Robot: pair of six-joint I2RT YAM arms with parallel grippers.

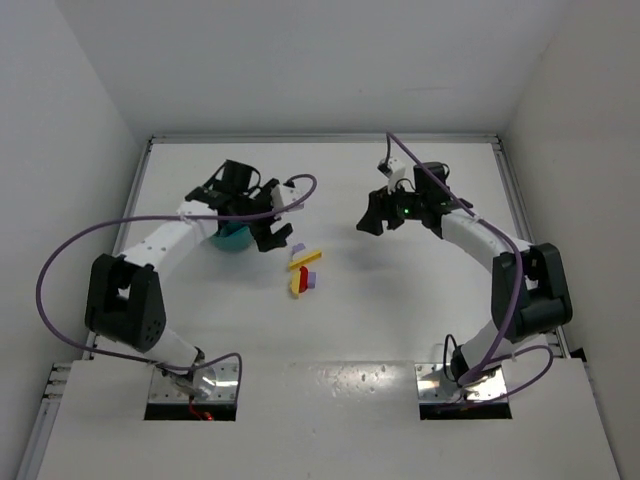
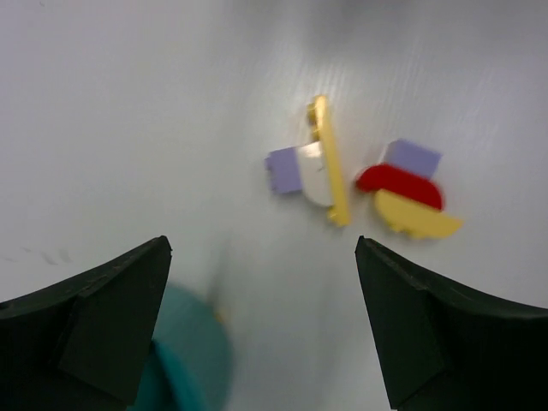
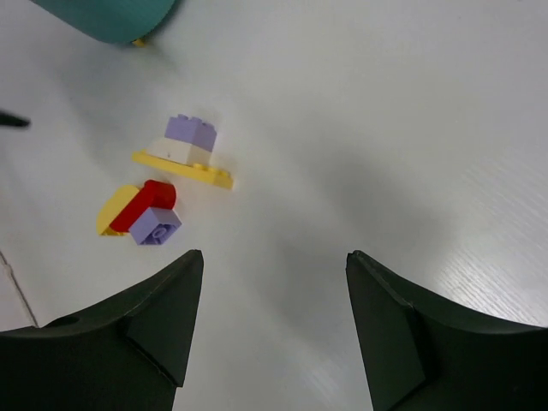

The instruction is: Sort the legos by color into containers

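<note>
1. Nearest, centre: loose legos, not yet sorted. Red half-round brick touching yellow half-round plate and lilac studded block. Hard, glossy plastic; probably light and slick, so best pinched across flat sides.
2. Just beyond: long flat yellow bar joined to white piece and lilac brick. Thin, stiff; likely easiest gripped across its narrow width.
3. Farther left: round teal plastic bowl, smooth-walled, beneath left gripper, spread wide, empty.
4. Farthest right: right gripper, parted, holding nothing.

The left gripper, jaws apart, hangs by a blurred teal bowl, legos beyond.
</note>
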